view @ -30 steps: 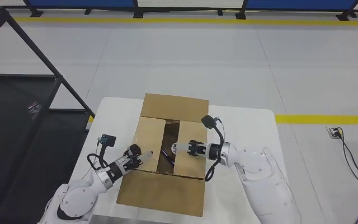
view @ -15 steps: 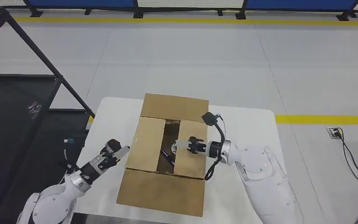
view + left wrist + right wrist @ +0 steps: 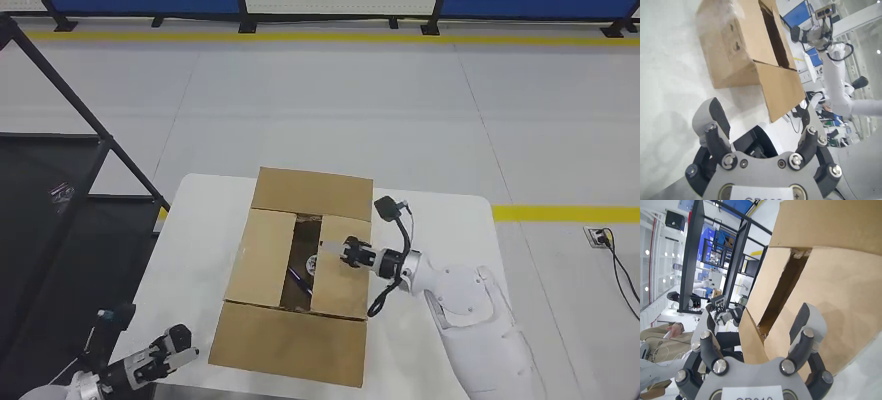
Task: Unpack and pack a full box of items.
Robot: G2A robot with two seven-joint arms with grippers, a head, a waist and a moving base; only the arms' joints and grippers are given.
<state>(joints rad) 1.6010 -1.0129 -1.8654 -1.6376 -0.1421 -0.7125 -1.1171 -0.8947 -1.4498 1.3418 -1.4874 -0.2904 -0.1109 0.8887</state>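
- The cardboard box (image 3: 250, 300) stands in the middle of the white tabletop (image 3: 195, 240), with its top partly open.
- The far flap (image 3: 313, 190) at 12 o'clock and the near flap (image 3: 290, 345) at 6 o'clock are spread outward.
- The left flap (image 3: 262, 258) and the right flap (image 3: 340, 275) lie almost flat over the opening, and a dark gap (image 3: 303, 240) stays between them.
- Inside this gap I see a small dark purple item (image 3: 297, 273). It is too small for me to tell what it is.
- The right pincer (image 3: 322, 255) (image 3: 755, 309) comes in from 3 o'clock and sits over the inner edge of the right flap. It is released, with fingers wide and cardboard below them. I cannot tell if they touch it.
- The left pincer (image 3: 180, 347) (image 3: 761, 113) is at 7 o'clock from the box, by the near corner of the tabletop and well apart from the cardboard. It is released too, and I see nothing held between its fingers.
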